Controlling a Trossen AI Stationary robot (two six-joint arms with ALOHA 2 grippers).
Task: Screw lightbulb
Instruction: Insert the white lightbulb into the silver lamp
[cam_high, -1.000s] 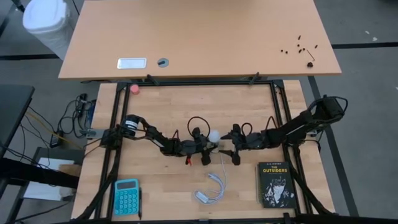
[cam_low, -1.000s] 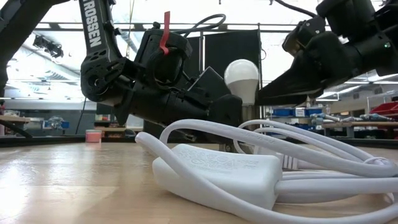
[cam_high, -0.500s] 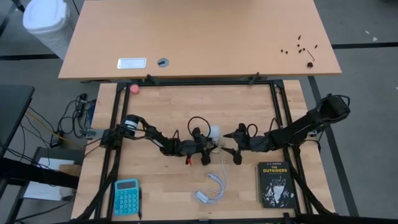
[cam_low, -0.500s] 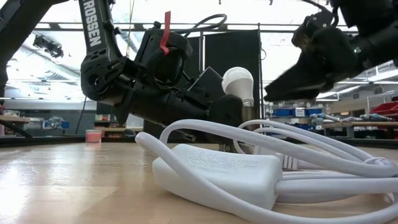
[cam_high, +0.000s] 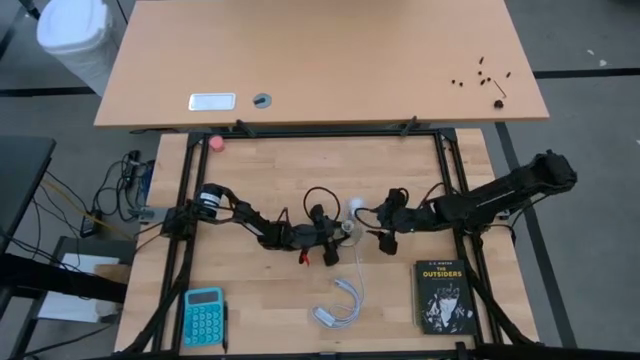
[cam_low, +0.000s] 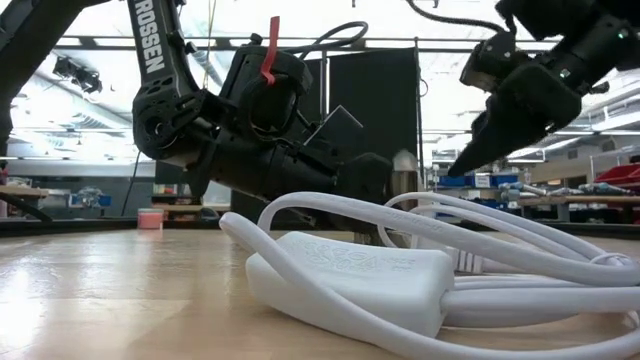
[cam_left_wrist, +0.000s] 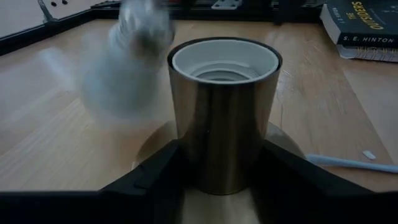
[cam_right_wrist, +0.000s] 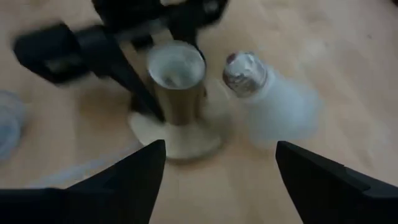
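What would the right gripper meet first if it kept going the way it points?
Probably the lightbulb, lying loose beside the brass socket that the left gripper holds. The open right gripper frames both; depth is unclear.

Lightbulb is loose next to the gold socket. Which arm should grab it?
Probably the right arm. The right gripper is open and points at the lightbulb, which sits free beside the socket. The left gripper is busy clamping that socket.
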